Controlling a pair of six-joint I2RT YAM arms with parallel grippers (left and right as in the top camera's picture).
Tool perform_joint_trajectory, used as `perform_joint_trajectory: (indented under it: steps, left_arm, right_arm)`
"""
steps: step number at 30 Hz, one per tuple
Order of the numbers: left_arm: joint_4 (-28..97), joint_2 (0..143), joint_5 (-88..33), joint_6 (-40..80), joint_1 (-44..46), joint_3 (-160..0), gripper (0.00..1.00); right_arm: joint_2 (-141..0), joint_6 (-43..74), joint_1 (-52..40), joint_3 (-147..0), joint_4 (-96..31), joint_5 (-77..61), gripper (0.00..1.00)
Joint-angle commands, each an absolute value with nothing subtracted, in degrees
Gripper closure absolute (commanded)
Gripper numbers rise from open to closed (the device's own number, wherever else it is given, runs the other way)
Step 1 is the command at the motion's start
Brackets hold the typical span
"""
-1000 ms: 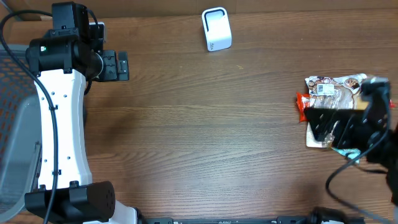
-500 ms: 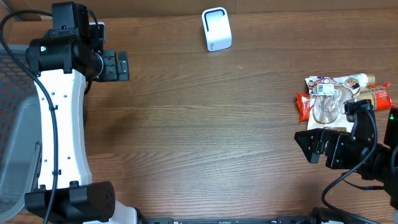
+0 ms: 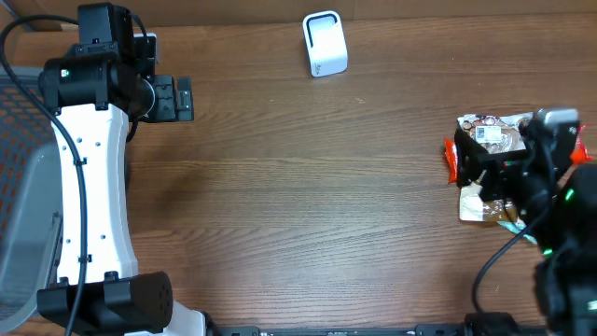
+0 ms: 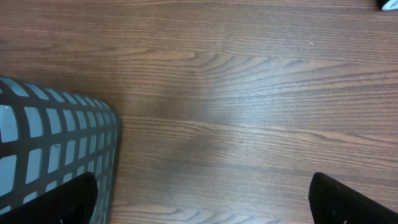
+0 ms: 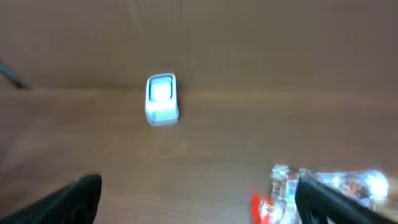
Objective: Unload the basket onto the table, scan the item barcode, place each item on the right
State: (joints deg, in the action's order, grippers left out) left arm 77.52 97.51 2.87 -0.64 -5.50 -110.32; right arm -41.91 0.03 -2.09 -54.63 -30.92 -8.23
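Note:
A pile of snack packets lies at the table's right: a clear packet with a white label (image 3: 490, 133), a red one (image 3: 452, 159) and a tan one (image 3: 474, 209). In the right wrist view the pile (image 5: 329, 186) is blurred at the lower right. My right gripper (image 3: 485, 175) hangs open over the pile's right side, nothing between its fingers (image 5: 341, 200). The white scanner (image 3: 325, 44) stands at the back middle of the table, also in the right wrist view (image 5: 161, 98). My left gripper (image 3: 175, 98) is open at the far left, over bare wood (image 4: 205, 205).
A grey mesh basket (image 4: 50, 149) stands on the table at its left edge, just under the left arm (image 3: 89, 187). Its rim shows at the overhead view's left border (image 3: 19, 187). A cardboard wall backs the table behind the scanner.
The right arm drew back toward the front edge, then swung up over the right side of the packet pile. The left arm has not moved. Both grippers stayed open.

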Motion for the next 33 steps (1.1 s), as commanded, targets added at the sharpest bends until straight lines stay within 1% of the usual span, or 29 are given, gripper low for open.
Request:
perform_joint_trajectory:
  steps: [1,3,6,9,15,21,33]
  left_arm:
    - [77.34,97.82,3.18,-1.72,-5.58,-111.37,0.01]
    - [77.32,97.82,3.18,-1.74,-5.61,-111.37,0.01]
    - [77.32,97.82,3.18,-1.74,-5.61,-111.37,0.01]
    - [77.32,97.82,3.18,-1.72,-5.61,-111.37,0.00]
    - [77.32,97.82,3.18,-1.72,-5.58,-111.37,0.01]
    - [77.32,97.82,3.18,-1.74,-5.61,-111.37,0.00]
    - [77.34,97.82,3.18,-1.74,-5.61,-111.37,0.00]
  right_arm:
    - [-34.79,-0.12,-3.36,-42.52,-19.53,-0.47,0.00]
    - [-30.41,-0.12,-3.38,-34.79,-12.08,-0.49,0.00]
    - [-23.66,-0.12,-3.57,-24.97,-6.37,-0.47,0.00]
    - [-16.49,-0.08,-3.81,-16.99,-4.80,-0.51,0.00]
    - [-5.91,-0.08,-3.86,-6.96,-4.84,-0.54,0.00]
    - [-1.23,0.14,-4.49,-0.43,-4.62,-2.20,0.00]
    - [-0.12,0.14,-4.49,-0.45,-4.54,-2.61,0.00]
